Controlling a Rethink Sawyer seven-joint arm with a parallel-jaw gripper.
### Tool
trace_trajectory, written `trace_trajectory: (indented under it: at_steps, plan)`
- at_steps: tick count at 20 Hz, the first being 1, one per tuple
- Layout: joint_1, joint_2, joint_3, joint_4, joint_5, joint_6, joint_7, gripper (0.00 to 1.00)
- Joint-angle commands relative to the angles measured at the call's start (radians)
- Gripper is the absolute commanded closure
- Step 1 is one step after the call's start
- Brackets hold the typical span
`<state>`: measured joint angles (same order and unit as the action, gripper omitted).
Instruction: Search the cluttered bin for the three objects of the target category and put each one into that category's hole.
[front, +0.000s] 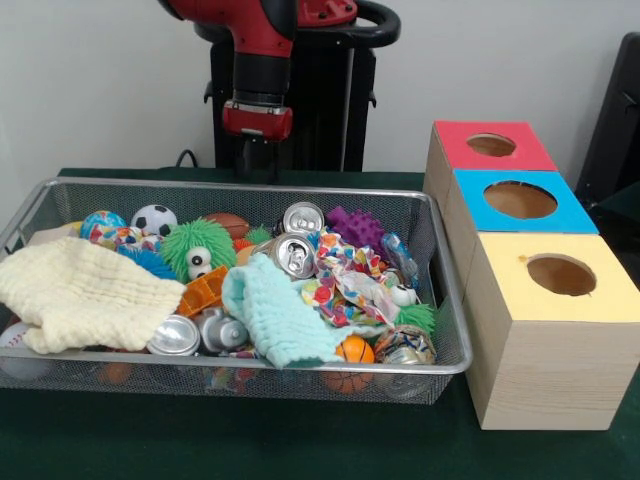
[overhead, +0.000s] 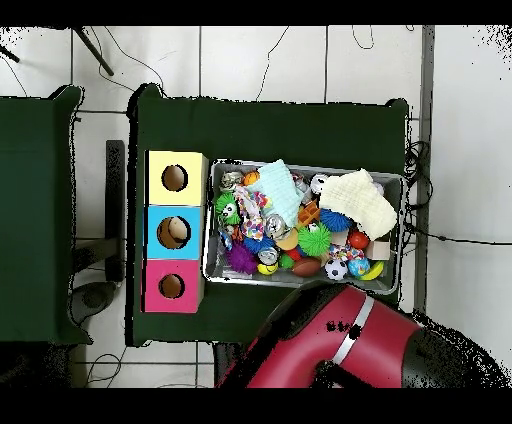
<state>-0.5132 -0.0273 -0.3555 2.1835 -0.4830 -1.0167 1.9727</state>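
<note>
Much of the bin's (front: 440, 365) load is buried. A cream cloth (front: 85, 293) covers the left end in the front view, and a mint cloth (front: 277, 315) lies over the middle, so what sits beneath them cannot be made out. A white ball at the lower left corner shows partly above the front rim and partly through the mesh wall, as do an orange ball and other bits along the front wall.

The arm (front: 262, 60) comes down at the upper middle of the front view and ends just above the bin's far rim. Its gripper (front: 257, 158) shows only as thin dark tips against the dark pedestal, so whether the jaws are open or closed cannot be told; they appear to hold nothing and touch nothing. In the overhead view the arm's red bulk fills the lower middle and hides the gripper.

At least five cans are visible in the bin, among them one (front: 303, 217) near the far wall, one (front: 293, 255) in the centre, and one (front: 174, 336) near the front wall beside the cream cloth. A green fuzzy toy (front: 199, 247) with eyes sits left of centre.

On the worktop (front: 250, 445), right of the bin, stand three boxes with holes: red (front: 491, 145), blue (front: 520, 200), yellow (front: 561, 275).
</note>
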Motion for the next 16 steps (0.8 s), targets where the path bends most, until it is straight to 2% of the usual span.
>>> trace_trajectory:
  at_steps: [1, 5, 16]
  plan:
    - [-0.033, 0.172, -0.098, -0.025, -0.024, 0.21, 0.076, 0.0]
    - [-0.038, 0.179, -0.111, -0.016, -0.03, 0.2, 0.09, 0.0]
    - [-0.09, 0.246, -0.125, -0.064, -0.063, 0.158, 0.109, 0.0]
